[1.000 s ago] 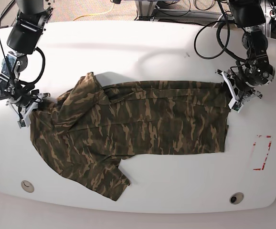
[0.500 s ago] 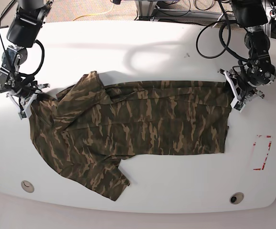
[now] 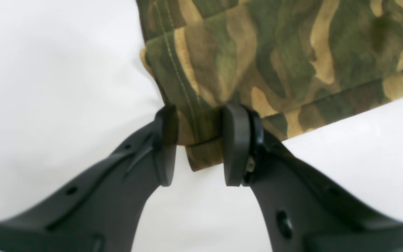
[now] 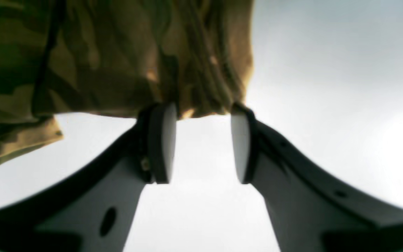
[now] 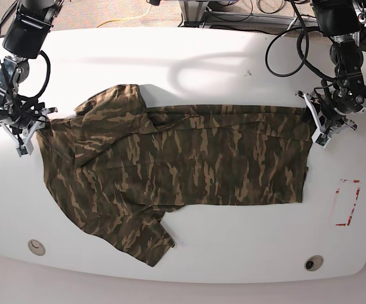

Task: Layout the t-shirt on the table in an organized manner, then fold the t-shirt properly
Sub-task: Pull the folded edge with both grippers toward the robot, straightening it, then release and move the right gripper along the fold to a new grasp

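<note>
The camouflage t-shirt (image 5: 183, 164) lies spread across the white table (image 5: 189, 69), stretched sideways between the two arms, with one sleeve (image 5: 142, 237) pointing at the front edge. My left gripper (image 5: 318, 126) at the base view's right is shut on the hem corner, and the cloth (image 3: 257, 52) fills the gap of that gripper (image 3: 201, 113). My right gripper (image 5: 26, 134) at the base view's left holds the shoulder edge. In its wrist view the bunched cloth (image 4: 117, 59) sits only at the very tips of the gripper (image 4: 203, 108).
A red tape rectangle (image 5: 347, 202) marks the table at the right. Two round grommet holes (image 5: 36, 247) (image 5: 313, 263) sit near the front edge. Black cables (image 5: 284, 50) loop from the left arm, and floor clutter lies beyond the table's far edge.
Both arms moved outward and toward the back of the table. The t-shirt went with them, and its upper edge and left shoulder are now flatter and more stretched.
</note>
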`<state>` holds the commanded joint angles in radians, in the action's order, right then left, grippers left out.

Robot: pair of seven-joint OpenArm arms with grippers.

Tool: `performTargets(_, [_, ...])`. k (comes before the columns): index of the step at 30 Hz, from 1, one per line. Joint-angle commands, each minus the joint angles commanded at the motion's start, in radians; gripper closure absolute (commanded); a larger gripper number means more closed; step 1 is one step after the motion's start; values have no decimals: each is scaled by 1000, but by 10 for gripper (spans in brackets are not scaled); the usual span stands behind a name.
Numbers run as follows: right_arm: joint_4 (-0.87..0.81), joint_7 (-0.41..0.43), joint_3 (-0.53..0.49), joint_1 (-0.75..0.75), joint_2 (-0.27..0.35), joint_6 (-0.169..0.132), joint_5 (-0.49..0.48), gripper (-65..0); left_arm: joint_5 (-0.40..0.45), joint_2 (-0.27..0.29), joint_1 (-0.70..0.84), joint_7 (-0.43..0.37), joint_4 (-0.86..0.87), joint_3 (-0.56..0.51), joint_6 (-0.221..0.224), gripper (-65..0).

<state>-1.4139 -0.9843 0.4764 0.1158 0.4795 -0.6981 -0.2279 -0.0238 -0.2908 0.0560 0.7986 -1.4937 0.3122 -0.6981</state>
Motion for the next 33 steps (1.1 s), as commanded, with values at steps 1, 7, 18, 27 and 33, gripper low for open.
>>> performTargets(1, [-26,-6,0,0,-8,0,3,-331,0,0,0,0,0,0,0,-204])
performTargets(7, [-61,-11,0,5,-14,0,9,-417,0,0,0,0,0,0,0,-204])
performTargets(18, [190,127,-5,72,-8,0,9,-445,0,-2,2,0,0,0,0,-204])
performTargets(27, [313,198,-6,91,17,0,3,-320,0,-3,9,0,-3,2,0,-204])
performTargets(33, [313,196,-6,84,20,0,2,-43,0,-3,11,0,-3,2,0,-204])
